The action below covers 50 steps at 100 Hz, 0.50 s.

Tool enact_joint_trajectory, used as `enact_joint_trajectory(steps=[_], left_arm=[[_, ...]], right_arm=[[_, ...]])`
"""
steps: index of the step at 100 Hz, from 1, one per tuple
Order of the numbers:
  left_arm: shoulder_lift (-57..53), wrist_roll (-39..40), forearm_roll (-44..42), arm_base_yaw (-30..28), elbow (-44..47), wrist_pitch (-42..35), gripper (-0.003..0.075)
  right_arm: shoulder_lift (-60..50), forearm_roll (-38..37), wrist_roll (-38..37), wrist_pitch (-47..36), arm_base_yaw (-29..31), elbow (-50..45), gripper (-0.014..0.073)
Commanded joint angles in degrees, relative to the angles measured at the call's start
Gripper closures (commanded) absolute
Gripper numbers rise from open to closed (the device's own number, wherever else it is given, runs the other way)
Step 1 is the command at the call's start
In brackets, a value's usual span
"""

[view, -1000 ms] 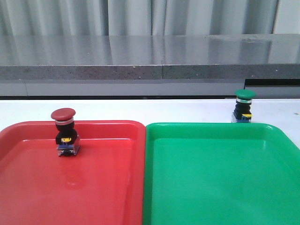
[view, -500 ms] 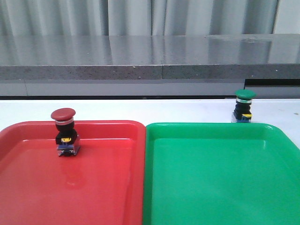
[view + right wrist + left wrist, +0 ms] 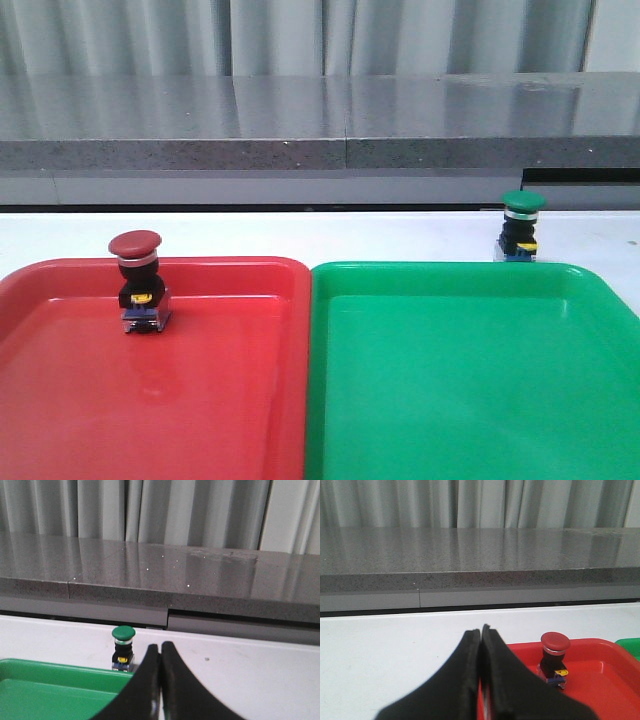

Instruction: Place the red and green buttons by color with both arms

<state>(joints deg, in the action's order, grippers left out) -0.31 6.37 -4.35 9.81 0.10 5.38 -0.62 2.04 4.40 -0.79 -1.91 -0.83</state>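
- Red button [image 3: 136, 280]: upright inside the red tray [image 3: 230, 400], near its far rim, towards the left. Dark-red cap, silver collar, black body, yellow mark, bluish base.
- Green button [image 3: 522, 227]: upright on the white table [image 3: 330, 235], just beyond the far rim of the green tray [image 3: 460, 390], towards the right. It is outside the tray.
- Trays: side by side, edges meeting at centre.
- Left gripper [image 3: 481, 632]: fingers pressed together, grasping nothing; the red button stands apart from it.
- Right gripper [image 3: 160, 647]: fingers pressed together, empty; the green button stands near, not touching.
- Labelling: no legible brand or writing; the yellow marks are too small to read.
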Motion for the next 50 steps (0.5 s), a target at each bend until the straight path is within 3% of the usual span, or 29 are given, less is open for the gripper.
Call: enact_joint_trajectory(steps=[1, 13, 28, 50], left_arm=[[-1.69, 0.23, -0.04, -0.08, 2.38, -4.68, 0.0739], [-1.69, 0.23, -0.04, -0.08, 2.38, -4.68, 0.0739], [-1.69, 0.23, -0.04, -0.08, 2.38, -4.68, 0.0739], [-1.69, 0.23, -0.04, -0.08, 2.38, -4.68, 0.0739]], right_arm=[[-0.63, 0.29, -0.20, -3.69, 0.39, 5.28, 0.0661], [1.16, 0.85, -0.25, 5.53, 0.39, 12.63, 0.0661], [7.49, 3.35, -0.25, 23.12, 0.39, 23.74, 0.0661], [19.30, 5.85, -0.25, 34.19, 0.39, 36.11, 0.0661]])
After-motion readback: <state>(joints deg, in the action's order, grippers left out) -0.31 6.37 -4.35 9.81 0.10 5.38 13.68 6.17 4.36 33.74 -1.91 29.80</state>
